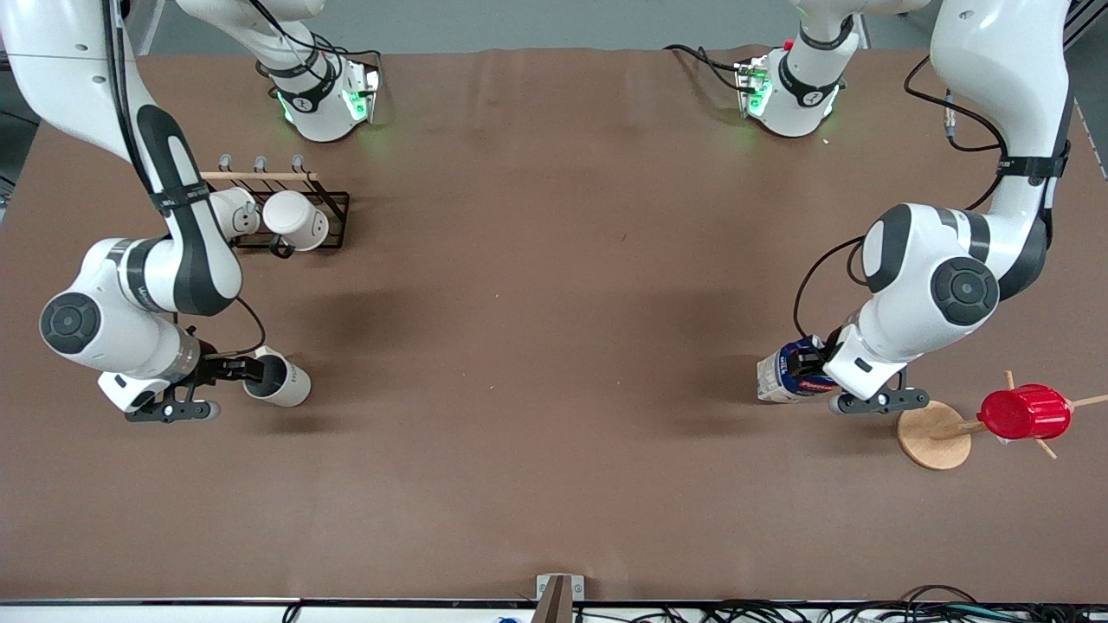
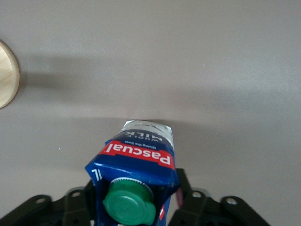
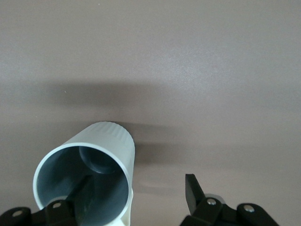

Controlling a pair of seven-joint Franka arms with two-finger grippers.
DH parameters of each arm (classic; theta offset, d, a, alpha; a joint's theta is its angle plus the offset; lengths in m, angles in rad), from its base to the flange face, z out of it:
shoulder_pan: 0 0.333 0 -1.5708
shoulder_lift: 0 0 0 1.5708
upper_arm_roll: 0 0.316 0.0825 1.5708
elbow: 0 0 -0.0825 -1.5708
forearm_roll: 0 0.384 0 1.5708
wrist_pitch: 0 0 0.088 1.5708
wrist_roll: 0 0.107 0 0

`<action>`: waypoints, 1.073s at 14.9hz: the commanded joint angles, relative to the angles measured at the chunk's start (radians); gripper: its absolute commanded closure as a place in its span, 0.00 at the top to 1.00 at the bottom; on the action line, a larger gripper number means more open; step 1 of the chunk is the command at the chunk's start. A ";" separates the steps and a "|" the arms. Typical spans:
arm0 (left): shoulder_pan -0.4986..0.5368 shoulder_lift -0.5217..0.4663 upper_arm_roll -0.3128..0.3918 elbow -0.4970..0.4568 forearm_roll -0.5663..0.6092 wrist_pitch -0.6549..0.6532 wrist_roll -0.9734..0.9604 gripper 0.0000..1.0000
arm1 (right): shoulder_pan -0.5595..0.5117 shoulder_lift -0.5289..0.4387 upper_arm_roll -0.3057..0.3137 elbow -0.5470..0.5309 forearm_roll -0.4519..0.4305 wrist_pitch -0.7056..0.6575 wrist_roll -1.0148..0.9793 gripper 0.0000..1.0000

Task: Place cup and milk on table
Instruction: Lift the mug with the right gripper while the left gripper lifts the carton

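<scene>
Two things in play, cup not gripped yet. Left gripper squeezes milk at its blue top, low over table, just beside round wooden stand with red cup. Right gripper is open around cup's wall, one finger inside, low over table, nearer front camera than mug rack. Whether either touches table, cannot tell. Left to do: close on cup, set both down, let go.

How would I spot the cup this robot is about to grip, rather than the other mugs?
Start at the wire mug rack near the right arm's end of the brown table. Below it in the front view, the right gripper is about to grip the cup by its wall. It is pale grey and dark inside, unlike the rack's two whiter mugs.
</scene>
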 commanded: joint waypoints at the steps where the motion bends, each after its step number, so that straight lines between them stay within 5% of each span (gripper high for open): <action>1: -0.001 -0.003 0.000 0.003 0.007 0.005 -0.012 0.42 | 0.005 0.016 -0.001 0.000 0.011 0.016 -0.018 0.84; 5: -0.003 -0.009 0.000 0.006 0.009 0.002 -0.012 0.26 | 0.006 0.021 -0.001 0.002 0.015 0.019 -0.018 0.78; 16: -0.004 -0.032 -0.014 0.023 0.007 -0.034 -0.010 0.22 | 0.023 0.033 0.001 0.003 0.018 0.040 -0.013 0.58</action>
